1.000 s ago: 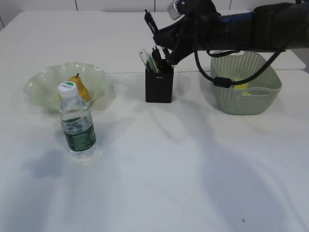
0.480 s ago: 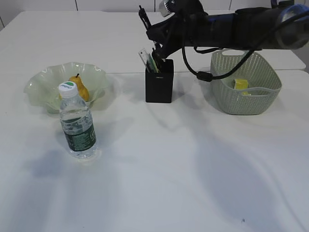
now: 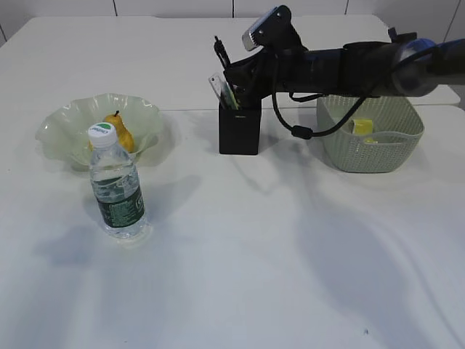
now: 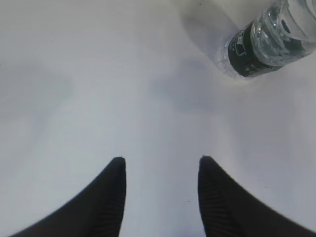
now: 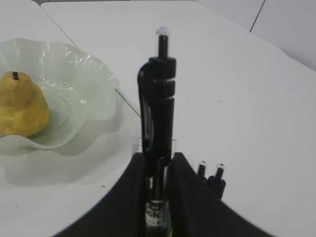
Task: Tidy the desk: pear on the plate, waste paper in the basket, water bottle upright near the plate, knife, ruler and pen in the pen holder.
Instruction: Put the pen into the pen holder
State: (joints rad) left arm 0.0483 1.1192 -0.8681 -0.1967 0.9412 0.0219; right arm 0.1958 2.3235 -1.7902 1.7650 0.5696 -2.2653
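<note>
The right gripper (image 5: 157,170) pinches the black pen (image 5: 158,103) just above the pen holder (image 3: 240,129), so the next move calls for lowering it in and letting go, while the left gripper (image 4: 160,197) hangs spread over bare table.

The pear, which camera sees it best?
The right wrist view: the pear looks big and clear, sitting in the plate. The exterior view shows it small, half hidden behind the water bottle. The left wrist view doesn't show it.

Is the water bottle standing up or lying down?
Standing up. The water bottle sits on its base on the table, white cap on top, just in front of the plate.
</note>
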